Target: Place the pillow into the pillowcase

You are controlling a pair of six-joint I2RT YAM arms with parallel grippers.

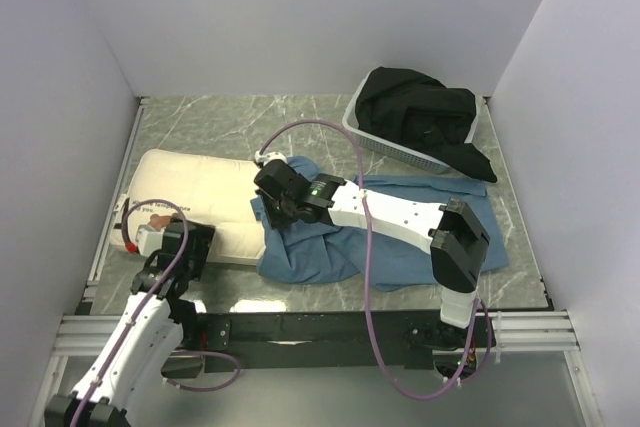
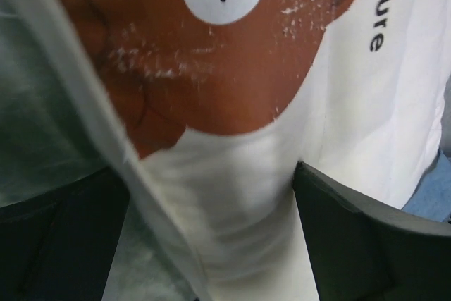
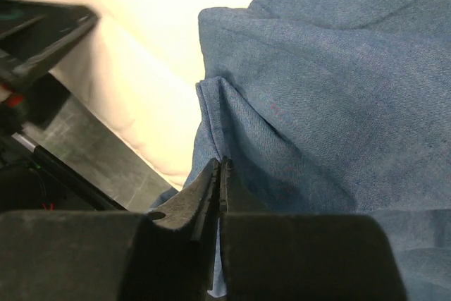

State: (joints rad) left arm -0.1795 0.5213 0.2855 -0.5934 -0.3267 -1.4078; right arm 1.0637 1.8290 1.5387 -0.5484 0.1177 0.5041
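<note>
The cream-white pillow [image 1: 200,187] lies flat at the left of the table, its right end against the dusty-blue pillowcase [image 1: 400,247]. My left gripper [image 1: 175,242] is low at the middle of the pillow's near edge. In the left wrist view its dark fingers [image 2: 366,237] stand wide apart, open, with the pillow [image 2: 366,125] bulging between them below the brown bear print [image 2: 211,68]. My right gripper [image 1: 270,209] is at the case's left edge. Up close, the right gripper [image 3: 222,167] is shut on a raised fold of the pillowcase [image 3: 331,89], beside the pillow [image 3: 141,47].
A white mesh basket [image 1: 365,137] holding black cloth [image 1: 420,112] stands at the back right, just behind the pillowcase. White walls close in the marble table on three sides. The right arm lies across the pillowcase. The left arm [image 3: 35,33] shows at the right wrist view's left edge.
</note>
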